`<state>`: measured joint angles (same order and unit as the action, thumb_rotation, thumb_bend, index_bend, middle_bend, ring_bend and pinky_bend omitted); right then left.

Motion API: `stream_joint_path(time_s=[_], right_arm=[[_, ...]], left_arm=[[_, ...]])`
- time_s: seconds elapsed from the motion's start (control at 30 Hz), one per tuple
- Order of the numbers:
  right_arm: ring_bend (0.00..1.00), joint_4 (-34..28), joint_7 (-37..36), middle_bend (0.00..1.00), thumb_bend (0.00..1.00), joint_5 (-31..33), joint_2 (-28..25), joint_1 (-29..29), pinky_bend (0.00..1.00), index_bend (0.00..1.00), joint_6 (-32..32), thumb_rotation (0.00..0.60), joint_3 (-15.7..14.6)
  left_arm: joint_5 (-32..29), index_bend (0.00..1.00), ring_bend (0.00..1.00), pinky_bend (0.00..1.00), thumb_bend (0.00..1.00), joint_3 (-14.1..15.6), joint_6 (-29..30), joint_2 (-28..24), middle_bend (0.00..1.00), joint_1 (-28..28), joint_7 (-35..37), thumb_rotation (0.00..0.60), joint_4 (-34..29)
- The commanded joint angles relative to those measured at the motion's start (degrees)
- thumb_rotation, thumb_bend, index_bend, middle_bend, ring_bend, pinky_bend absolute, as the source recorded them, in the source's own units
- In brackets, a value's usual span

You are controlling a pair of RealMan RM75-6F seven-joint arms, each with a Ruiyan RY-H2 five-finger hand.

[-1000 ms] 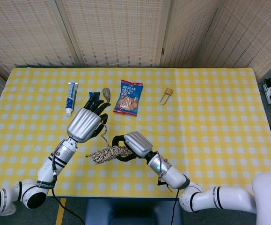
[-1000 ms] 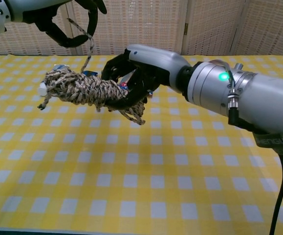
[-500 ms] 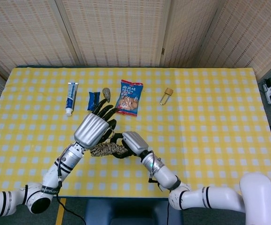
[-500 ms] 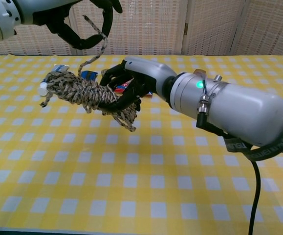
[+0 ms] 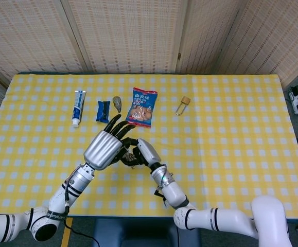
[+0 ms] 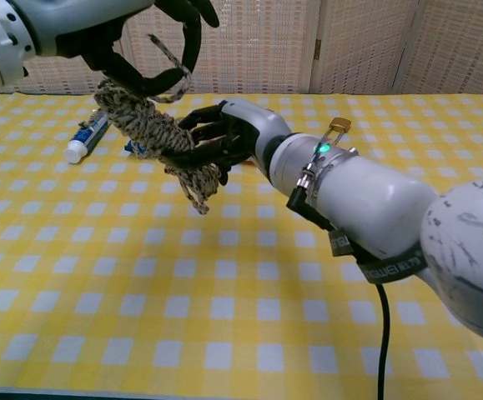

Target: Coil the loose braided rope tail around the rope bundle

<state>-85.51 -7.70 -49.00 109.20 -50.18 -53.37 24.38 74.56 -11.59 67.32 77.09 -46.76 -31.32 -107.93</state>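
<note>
Both hands have drawn together since a second ago: the left hand (image 6: pixel 141 42), upper left of the chest view, pinches the loose tail (image 6: pixel 168 52) above the rope bundle (image 6: pixel 153 137), which the right hand (image 6: pixel 224 137) grips at frame centre, lifted off the tabletop (image 6: pixel 224 283). Several wraps look done; the short tail remains to be coiled

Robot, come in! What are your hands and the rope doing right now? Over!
Right hand holds rope bundle above the table. Left hand pinches loose tail above it. Nothing in the way.
</note>
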Motion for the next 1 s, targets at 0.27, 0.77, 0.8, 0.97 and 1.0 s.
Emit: stream_joint_path(time_s=[0.27,0.77,0.8,0.97,1.0], right_arm=[[0.87,2.05,-8.86,0.78,0.56,0.96,5.3,2.24,0.72,0.95,-2.27,0.6,4.85],[0.87,3.45,-17.28,0.78,0.56,-2.04,7.63,5.38,0.72,0.95,-4.46,0.6,8.88],[0.87,3.61,-17.65,0.78,0.56,-2.31,7.7,5.53,0.72,0.95,-4.73,0.6,9.09],[0.87,4.01,-18.96,0.78,0.56,-2.31,7.65,6.27,0.72,0.95,-4.7,0.6,9.79],[0.87,4.01,-18.92,0.78,0.56,-2.25,7.46,6.42,0.72,0.95,-4.52,0.6,9.78]], left_arm=[[1.42,0.58,0.15,0.0,0.56,0.48,1.3,1.85,0.19,1.02,1.35,0.6,1.55],[2.89,0.59,0.14,0.0,0.56,0.2,4.16,3.37,0.18,3.86,6.85,0.6,4.25],[2.93,0.59,0.13,0.0,0.56,0.18,4.2,3.33,0.17,3.97,6.97,0.6,4.42],[3.17,0.59,0.13,0.0,0.56,-0.35,5.13,3.72,0.17,4.57,7.68,0.6,5.28],[3.22,0.59,0.13,0.0,0.56,-0.51,5.37,3.87,0.16,4.68,7.73,0.6,5.47]])
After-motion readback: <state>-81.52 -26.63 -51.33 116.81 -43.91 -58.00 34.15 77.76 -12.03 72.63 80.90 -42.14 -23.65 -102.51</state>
